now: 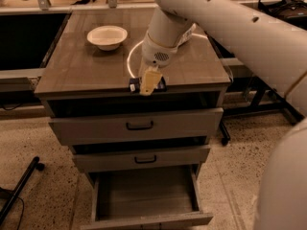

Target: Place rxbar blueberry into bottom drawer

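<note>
The rxbar blueberry [135, 86], a small dark flat wrapper, is at the front edge of the cabinet top [76, 71]. My gripper [148, 84] points down over its middle, and its pale fingers are shut on the bar, whose ends stick out on both sides. The bottom drawer [144, 195] is pulled open below, with a plain wood floor and nothing in it. It lies almost straight under the gripper.
A white bowl [107, 36] stands on the cabinet top at the back left. The two upper drawers [139, 126] with black handles are shut. A pale object [190, 31] shows behind the arm. A black pole [19, 188] lies on the floor at left.
</note>
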You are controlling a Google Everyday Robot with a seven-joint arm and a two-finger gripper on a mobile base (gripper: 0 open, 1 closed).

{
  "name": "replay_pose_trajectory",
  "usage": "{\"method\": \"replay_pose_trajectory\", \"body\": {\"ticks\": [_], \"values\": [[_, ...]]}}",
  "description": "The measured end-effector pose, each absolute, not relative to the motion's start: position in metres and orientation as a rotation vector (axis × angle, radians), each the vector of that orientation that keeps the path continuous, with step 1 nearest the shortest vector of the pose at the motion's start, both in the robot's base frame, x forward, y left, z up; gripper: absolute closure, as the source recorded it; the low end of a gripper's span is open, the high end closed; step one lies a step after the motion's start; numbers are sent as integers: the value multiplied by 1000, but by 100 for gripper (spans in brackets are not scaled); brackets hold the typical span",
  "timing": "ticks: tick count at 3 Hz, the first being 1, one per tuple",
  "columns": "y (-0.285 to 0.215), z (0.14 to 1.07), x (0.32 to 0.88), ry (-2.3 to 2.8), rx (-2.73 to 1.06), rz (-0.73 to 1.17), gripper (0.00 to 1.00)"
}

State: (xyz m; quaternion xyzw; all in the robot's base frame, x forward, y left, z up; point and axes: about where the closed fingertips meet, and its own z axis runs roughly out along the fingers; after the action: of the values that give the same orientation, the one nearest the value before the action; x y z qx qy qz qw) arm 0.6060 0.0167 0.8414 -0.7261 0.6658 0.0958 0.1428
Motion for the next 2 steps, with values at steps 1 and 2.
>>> {"method": "replay_pose_trajectory", "body": {"ticks": [1, 2], "values": [[12, 831, 587, 1935, -2037, 333, 100], [12, 818, 569, 1931, -1954, 377, 100]]}}
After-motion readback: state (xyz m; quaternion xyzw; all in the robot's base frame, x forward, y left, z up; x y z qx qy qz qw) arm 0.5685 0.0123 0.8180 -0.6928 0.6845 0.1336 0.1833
